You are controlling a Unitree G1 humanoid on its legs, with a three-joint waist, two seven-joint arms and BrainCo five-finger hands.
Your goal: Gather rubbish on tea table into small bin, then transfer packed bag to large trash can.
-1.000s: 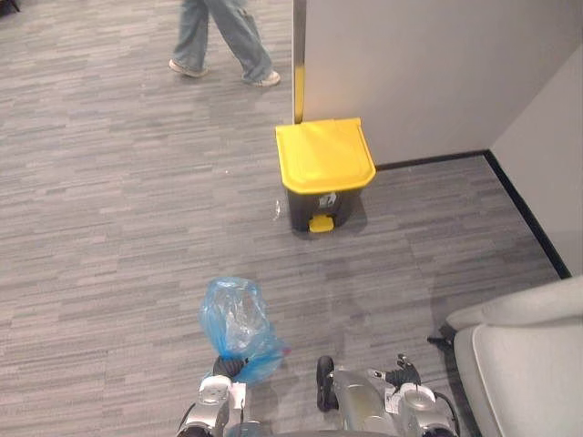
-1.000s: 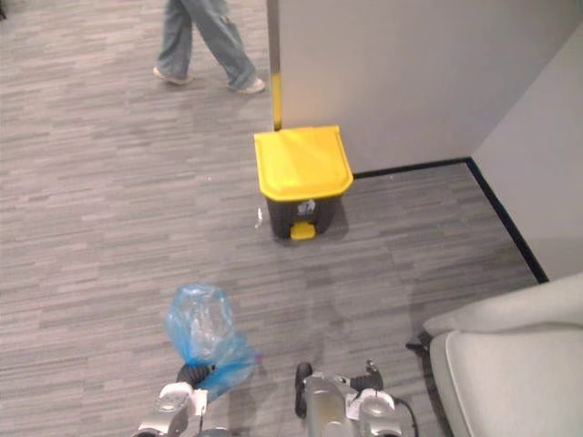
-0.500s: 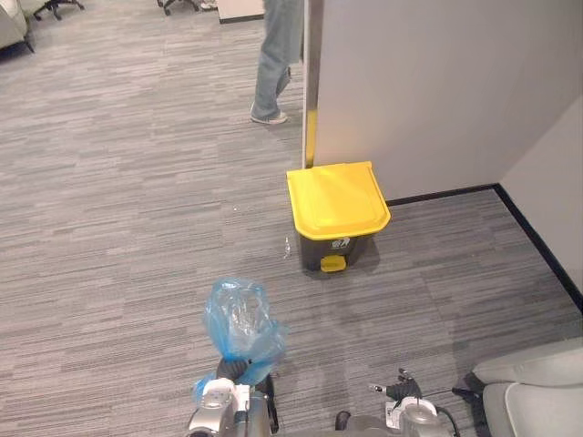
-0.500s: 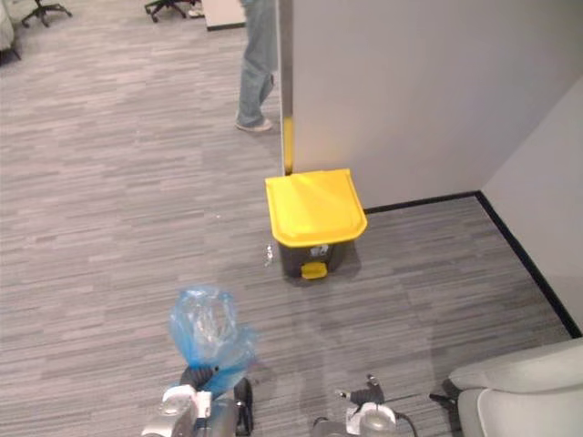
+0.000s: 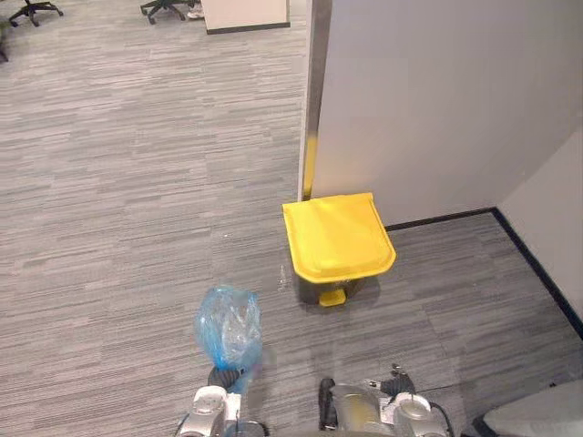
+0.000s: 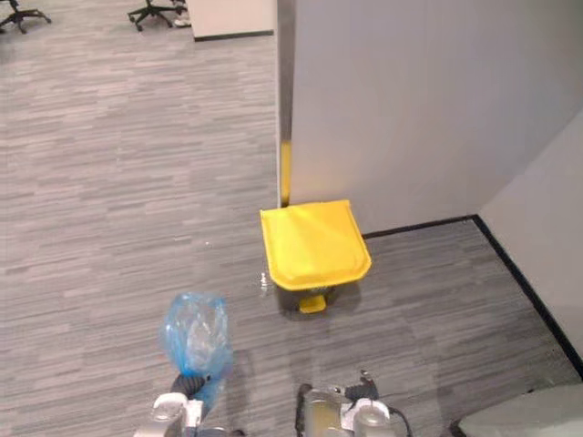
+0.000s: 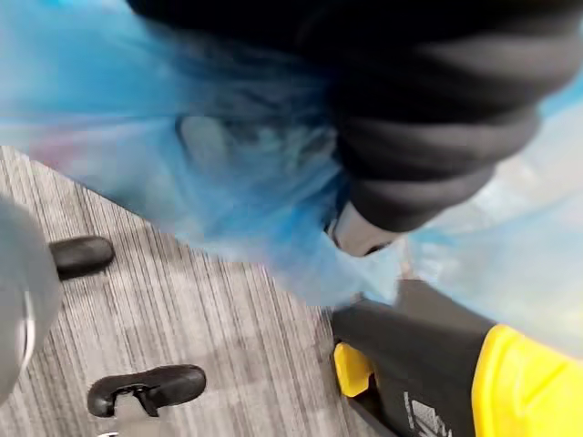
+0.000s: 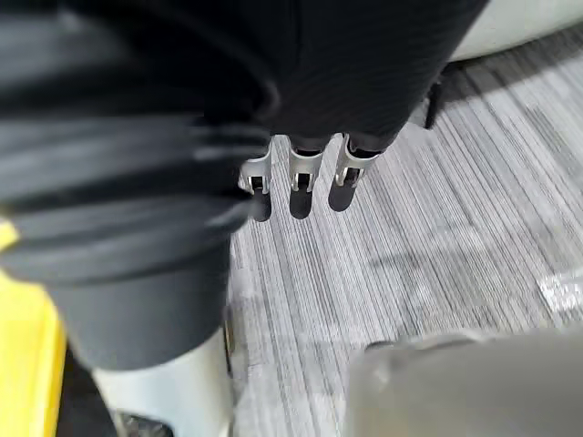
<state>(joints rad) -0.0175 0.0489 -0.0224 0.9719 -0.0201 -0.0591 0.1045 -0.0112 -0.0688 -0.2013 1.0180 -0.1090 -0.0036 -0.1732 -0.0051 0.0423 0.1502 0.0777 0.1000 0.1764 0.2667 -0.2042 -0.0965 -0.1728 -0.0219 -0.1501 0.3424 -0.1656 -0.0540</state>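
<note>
Transport is the step in hand: the blue bag [image 5: 228,326] is off the floor, its gathered neck pinched in the left hand [image 5: 222,374], whose fingers curl into the plastic in the left wrist view. The large trash can [image 5: 338,273] stands just ahead by the wall corner, its yellow lid [image 6: 314,241] shut flat. I think the robot should come near enough that the bag hangs above the can, not in front of it. The right hand [image 8: 293,177] is free, fingers straight and side by side, so it could raise the lid, or the yellow pedal [image 5: 332,297] may serve. The bag should be let go only once it is over the opening
</note>
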